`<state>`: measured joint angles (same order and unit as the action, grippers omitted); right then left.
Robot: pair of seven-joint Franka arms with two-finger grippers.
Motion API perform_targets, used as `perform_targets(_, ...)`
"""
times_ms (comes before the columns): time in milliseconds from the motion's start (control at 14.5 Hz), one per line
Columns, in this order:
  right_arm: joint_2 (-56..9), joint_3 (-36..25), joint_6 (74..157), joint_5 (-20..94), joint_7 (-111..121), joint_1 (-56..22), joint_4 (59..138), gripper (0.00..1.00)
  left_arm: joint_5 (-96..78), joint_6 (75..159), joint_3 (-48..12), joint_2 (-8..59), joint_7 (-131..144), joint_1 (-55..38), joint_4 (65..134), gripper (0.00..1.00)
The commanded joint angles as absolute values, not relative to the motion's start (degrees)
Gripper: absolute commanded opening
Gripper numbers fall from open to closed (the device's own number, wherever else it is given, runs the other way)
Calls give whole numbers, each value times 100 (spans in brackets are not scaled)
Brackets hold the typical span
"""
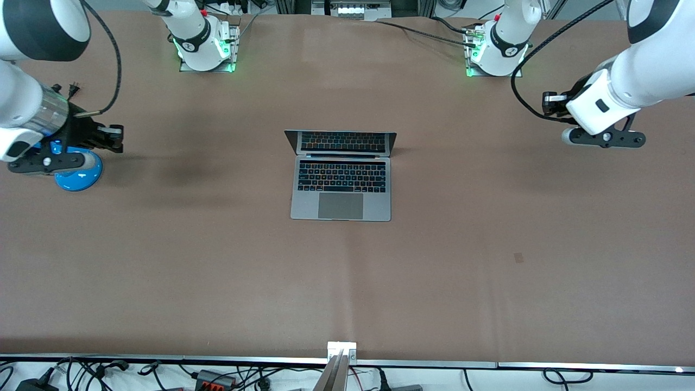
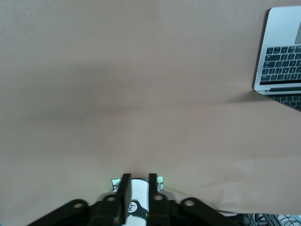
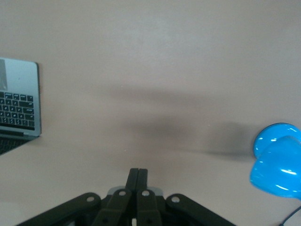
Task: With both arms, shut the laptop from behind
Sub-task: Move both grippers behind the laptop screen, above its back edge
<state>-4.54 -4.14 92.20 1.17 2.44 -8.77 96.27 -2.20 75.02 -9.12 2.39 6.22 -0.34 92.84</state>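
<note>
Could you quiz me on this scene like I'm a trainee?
1. True or false: the laptop is already closed.
2. What lies under the right pincer? A) a blue object B) the laptop C) a cable
3. Fill in: neither the right pincer nor the left pincer holds ____.

Key: 1 false, its lid stands open. 2 A. 3 anything; both hang apart from the laptop, each toward its own arm's end of the table.
</note>
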Motion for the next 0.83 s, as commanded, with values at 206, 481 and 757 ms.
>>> perform_targets(206, -606, -431, 8974, 852, 185, -1238, 9826, 0, -552, 7365, -1150, 343, 764, -710, 9176, 1)
perform_targets(481, -606, -431, 8816, 1344, 185, -1678, 10229, 0, -913, 7409, -1668, 325, 1318, -976, 9237, 1)
perform_targets(757, -606, -431, 8929, 2020, 132, -2003, 10747, 0, -1412, 7645, -2240, 290, 1749, -949, 9543, 1)
